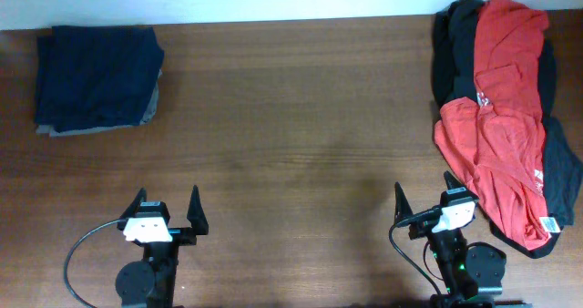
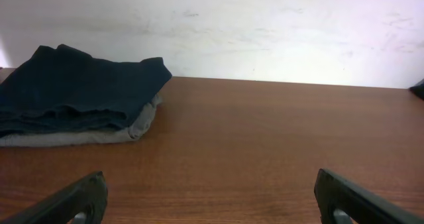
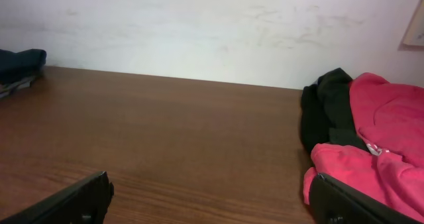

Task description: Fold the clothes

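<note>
1. While both arms sit at the near edge of the table (image 1: 291,135), the left claw (image 1: 168,195) stands with its fingers spread wide, gripping nothing. In its wrist view the two dark fingertips (image 2: 66,201) sit at the lower corners with bare wood between them.
2. The right claw (image 1: 424,197) is spread just as wide and holds nothing. Its own camera shows one finger (image 3: 73,201) at each lower corner.
3. A black cable (image 1: 77,253) loops out from the left arm's base over the wood.
4. Just beside the right claw's right finger lies the near end of the heap. Whether cloth and finger touch, I cannot tell.
5. The heap fills the table's far right side. It is a red shirt (image 1: 501,117) sprawled unfolded and creased on top of a black garment (image 1: 455,44).
6. The black garment shows along the heap's left top and down its right edge. In the right wrist view it bunches up to the left of the red shirt (image 3: 391,138).
7. A small white tag (image 1: 549,224) shows at the heap's near right corner.
8. Well apart from both claws, at the far left corner, rests the stack (image 1: 98,76). It is a navy garment (image 2: 73,95) folded square over a grey garment (image 2: 79,136).
9. The grey garment's edge peeps out at the stack's near and right sides.
10. Behind the table rises a pale, scuffed wall (image 2: 265,25).
</note>
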### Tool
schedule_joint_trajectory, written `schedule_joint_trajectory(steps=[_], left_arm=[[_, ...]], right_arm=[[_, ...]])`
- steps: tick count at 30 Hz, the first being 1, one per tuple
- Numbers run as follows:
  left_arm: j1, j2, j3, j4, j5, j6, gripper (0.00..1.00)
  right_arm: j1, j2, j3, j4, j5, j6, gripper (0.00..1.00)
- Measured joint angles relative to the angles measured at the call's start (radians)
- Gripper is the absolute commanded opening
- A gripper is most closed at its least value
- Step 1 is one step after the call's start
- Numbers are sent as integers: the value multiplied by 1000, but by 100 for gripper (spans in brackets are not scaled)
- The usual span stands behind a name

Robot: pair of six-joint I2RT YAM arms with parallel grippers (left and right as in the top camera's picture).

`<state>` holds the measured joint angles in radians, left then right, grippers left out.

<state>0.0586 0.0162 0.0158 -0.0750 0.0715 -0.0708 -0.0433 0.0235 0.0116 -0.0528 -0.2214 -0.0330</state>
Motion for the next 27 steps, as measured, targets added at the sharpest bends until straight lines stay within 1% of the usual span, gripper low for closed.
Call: schedule_joint_trajectory(steps=[12, 20, 22, 23, 27], left_arm=[[0, 0, 0, 2, 0, 0, 99], [0, 0, 0, 5, 6, 0, 99], [0, 0, 0, 7, 19, 0, 99], [0, 0, 0, 8, 27, 0, 99], [0, 5, 8, 6, 41, 0, 99]], right_arm=[[0, 0, 0, 1, 16, -1, 99], [0, 0, -1, 48, 27, 7, 99], [0, 0, -1, 66, 26, 20, 99], [0, 0, -1, 77, 26, 57, 99], [0, 4, 23, 78, 26, 122, 99]])
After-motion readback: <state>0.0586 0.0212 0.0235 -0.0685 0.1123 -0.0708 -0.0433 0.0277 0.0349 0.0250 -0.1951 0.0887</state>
